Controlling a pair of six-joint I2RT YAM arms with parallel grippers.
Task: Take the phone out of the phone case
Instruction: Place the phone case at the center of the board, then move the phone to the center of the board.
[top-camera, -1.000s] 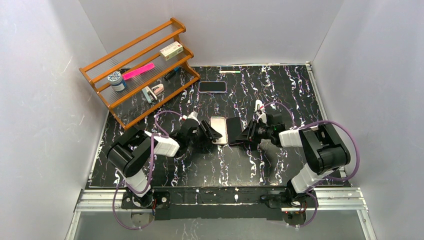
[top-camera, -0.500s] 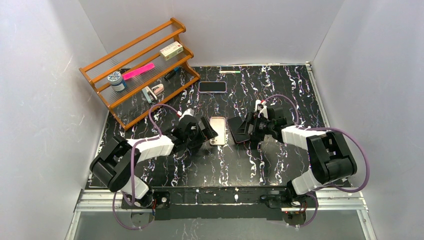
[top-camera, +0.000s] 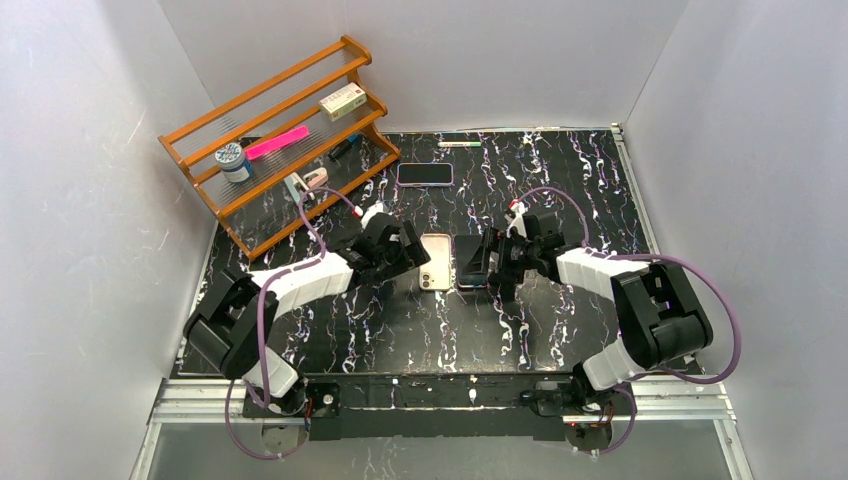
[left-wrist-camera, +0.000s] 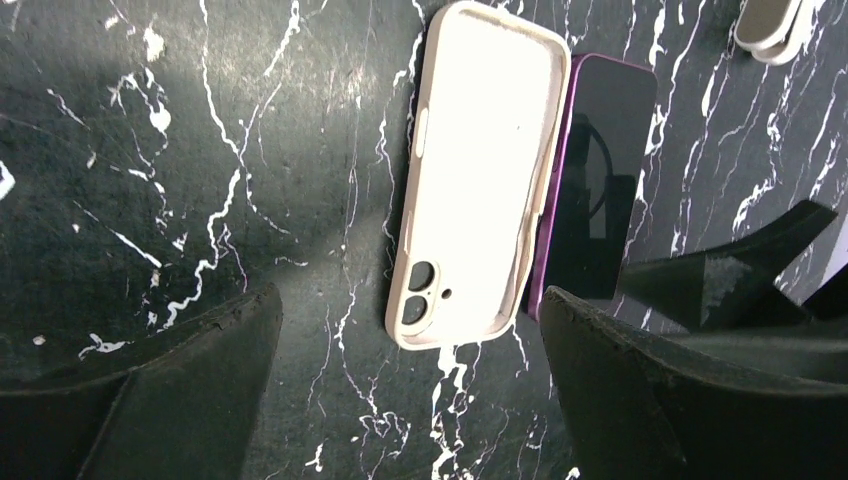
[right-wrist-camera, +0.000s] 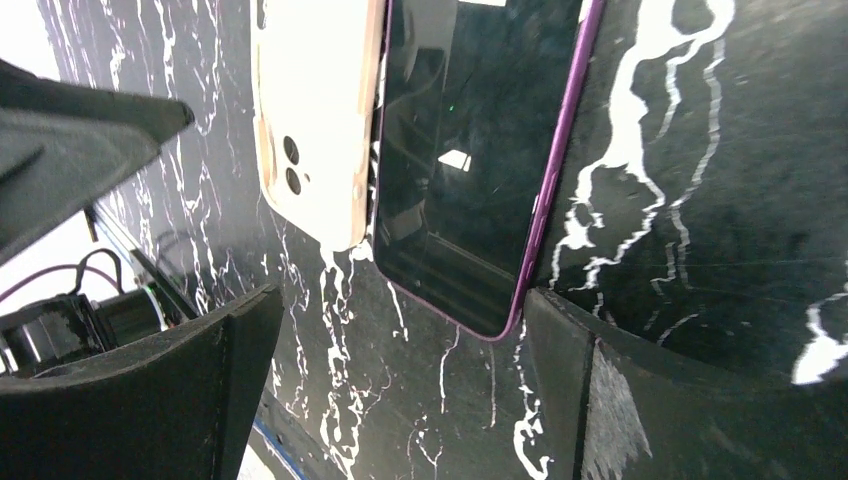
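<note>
The cream phone case (top-camera: 435, 262) lies flat and empty on the black marbled table, its camera cut-outs at the near end. The phone (top-camera: 472, 262), dark screen with a purple rim, lies right beside it on the right, edges touching. My left gripper (top-camera: 408, 256) stands open just left of the case, nothing between its fingers. My right gripper (top-camera: 497, 266) stands open just right of the phone. The left wrist view shows the case (left-wrist-camera: 480, 170) and phone (left-wrist-camera: 600, 180) beyond the open left gripper (left-wrist-camera: 408, 300). In the right wrist view, phone (right-wrist-camera: 470, 150) and case (right-wrist-camera: 315, 110) lie ahead of the open right gripper (right-wrist-camera: 402, 295).
A wooden rack (top-camera: 275, 140) with a pink item, a box and a jar stands at the back left. A second phone (top-camera: 424, 174) and a pen (top-camera: 459, 144) lie further back. White walls enclose the table on three sides.
Both grippers have opened and let go. The phone and case still lie flat side by side. The left arm shifted slightly toward the back.
</note>
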